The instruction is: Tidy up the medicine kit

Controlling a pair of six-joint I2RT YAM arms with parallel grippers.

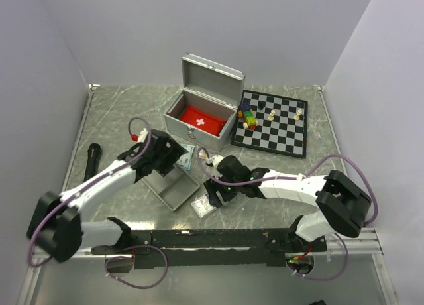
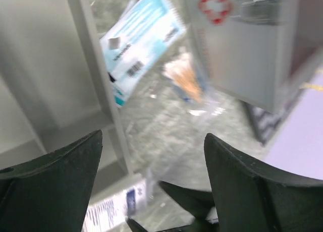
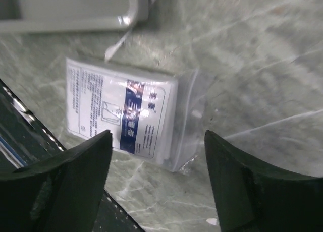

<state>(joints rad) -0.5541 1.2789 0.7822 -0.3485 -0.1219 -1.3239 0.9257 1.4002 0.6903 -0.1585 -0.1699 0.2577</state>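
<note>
The grey metal medicine kit (image 1: 199,113) stands open at the table's middle, a red first-aid pouch (image 1: 202,121) inside. Its grey tray insert (image 1: 173,187) lies on the table in front. My left gripper (image 1: 173,152) is open and empty, hovering over the tray's far edge near a blue-white packet (image 2: 142,49) and a bag of cotton swabs (image 2: 185,80). My right gripper (image 1: 215,193) is open and empty, just above a clear bag with a white-and-blue packet (image 3: 126,113), which also shows in the top view (image 1: 203,205) beside the tray's near right corner.
A chessboard (image 1: 273,122) with a few pieces and coloured blocks lies right of the kit. A black cylinder (image 1: 91,160) lies at the left edge. The rail with the arm bases (image 1: 218,239) runs along the near edge.
</note>
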